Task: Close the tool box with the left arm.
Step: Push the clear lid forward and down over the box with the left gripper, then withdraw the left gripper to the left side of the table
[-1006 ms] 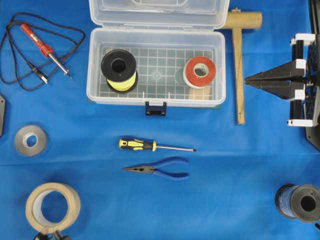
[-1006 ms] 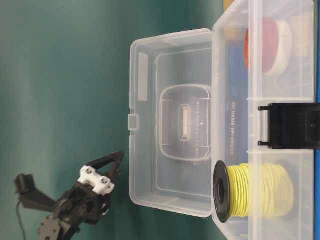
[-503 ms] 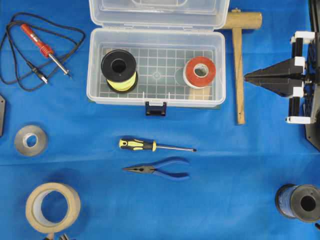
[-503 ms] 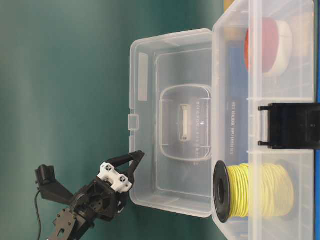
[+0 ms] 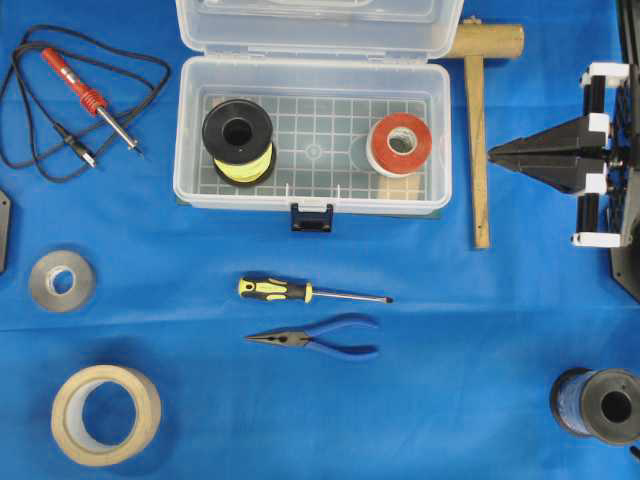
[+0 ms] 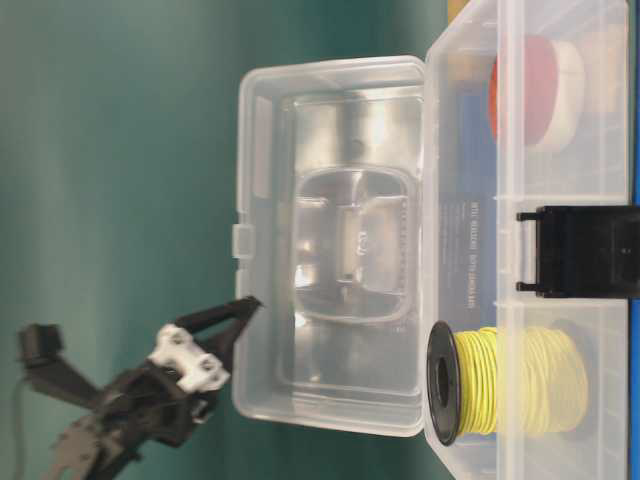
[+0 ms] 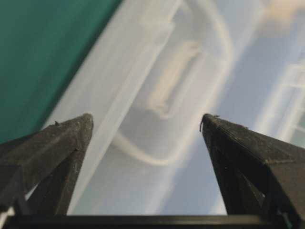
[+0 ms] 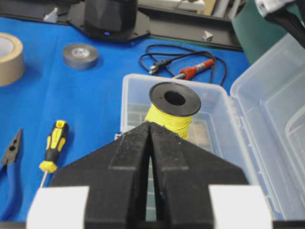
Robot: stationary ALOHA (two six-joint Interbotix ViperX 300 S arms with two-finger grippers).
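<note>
Left gripper: the black wedge-fingered left gripper [image 6: 243,312] is sitting at lower left of the table-level view, jaws spread wide, gripping nothing; its tips are reaching the free edge of the lid, probably to push it over.
Wrist check: the left wrist view is showing both fingertips [image 7: 78,125] framing the blurred lid, with nothing between them.
Tool box: the large clear plastic rectangular tool box [image 5: 190,180] is lying open at upper centre of the overhead view.
Lid: its clear hinged lid [image 6: 330,240] is standing raised behind the tray, so the closing is not yet done.
Latch: the small dark blue front latch [image 5: 311,217] is hanging unfastened.
Contents: a yellow wire spool [image 5: 238,140] and a red tape roll [image 5: 400,144] are sitting low enough to clear the lid, by my judgement.
Writing: the lettering on the handle is too small to read.
Right gripper: the black right gripper [image 5: 495,154] is resting at right edge, jaws pressed together, empty.
</note>
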